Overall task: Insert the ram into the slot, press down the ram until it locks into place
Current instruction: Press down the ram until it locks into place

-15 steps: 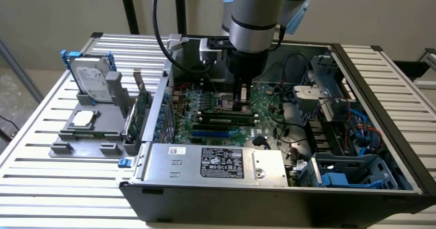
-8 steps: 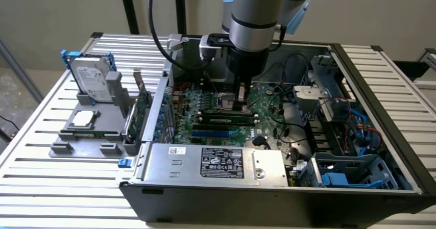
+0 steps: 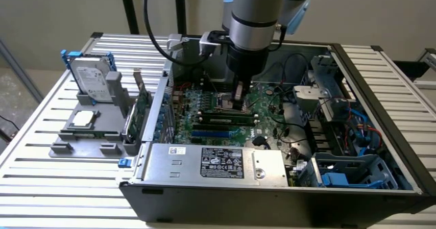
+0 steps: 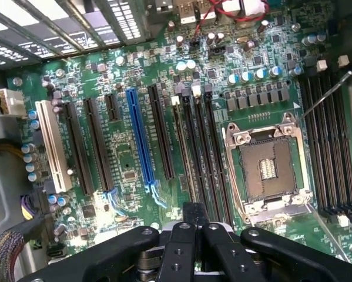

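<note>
The ram (image 3: pixel 228 120) stands on edge in a black slot (image 3: pixel 204 123) on the motherboard, just on the near side of the silver processor socket in the exterior view. In the wrist view the ram (image 4: pixel 184 147) is seen edge-on as a thin strip in the slot (image 4: pixel 192 176), with a white latch at its far end and alike black slots beside it. My gripper (image 3: pixel 240 101) reaches down into the open case, shut, with nothing between its fingers. Its tips (image 4: pixel 193 210) sit right over the ram's top edge. Whether they touch it I cannot tell.
The processor socket (image 4: pixel 270 167) lies beside the memory slots, and a blue slot (image 4: pixel 141 141) and white slot (image 4: pixel 51 147) lie further off. More black slots (image 4: pixel 331 147) flank the socket's other side. A power supply (image 3: pixel 211 162), cables (image 3: pixel 327 117), case walls, an outside hard drive (image 3: pixel 92 78).
</note>
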Robot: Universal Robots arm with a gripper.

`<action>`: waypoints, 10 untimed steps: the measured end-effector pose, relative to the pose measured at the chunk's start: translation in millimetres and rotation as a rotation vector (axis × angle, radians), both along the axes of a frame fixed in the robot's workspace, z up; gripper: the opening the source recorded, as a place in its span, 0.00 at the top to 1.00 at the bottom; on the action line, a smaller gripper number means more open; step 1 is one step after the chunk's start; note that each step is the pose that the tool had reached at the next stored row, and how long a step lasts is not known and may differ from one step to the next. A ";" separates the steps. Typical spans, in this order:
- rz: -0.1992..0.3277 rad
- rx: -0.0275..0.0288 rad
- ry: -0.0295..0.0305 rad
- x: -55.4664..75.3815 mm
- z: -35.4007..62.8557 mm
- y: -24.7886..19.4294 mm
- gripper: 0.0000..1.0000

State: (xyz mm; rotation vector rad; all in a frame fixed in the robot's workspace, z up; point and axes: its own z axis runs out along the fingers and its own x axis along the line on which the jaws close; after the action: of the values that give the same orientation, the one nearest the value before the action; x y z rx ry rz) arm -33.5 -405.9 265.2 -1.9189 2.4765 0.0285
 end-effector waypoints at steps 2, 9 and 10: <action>-0.031 -0.0001 0.0000 0.0 0.7 0.0 0.89; -0.140 0.0000 0.0000 0.0 3.0 0.0 0.89; -0.155 0.0000 0.0000 0.0 3.3 0.0 0.89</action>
State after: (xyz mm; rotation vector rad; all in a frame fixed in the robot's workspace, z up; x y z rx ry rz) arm -33.5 -405.9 268.5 -1.7201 2.6169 0.0273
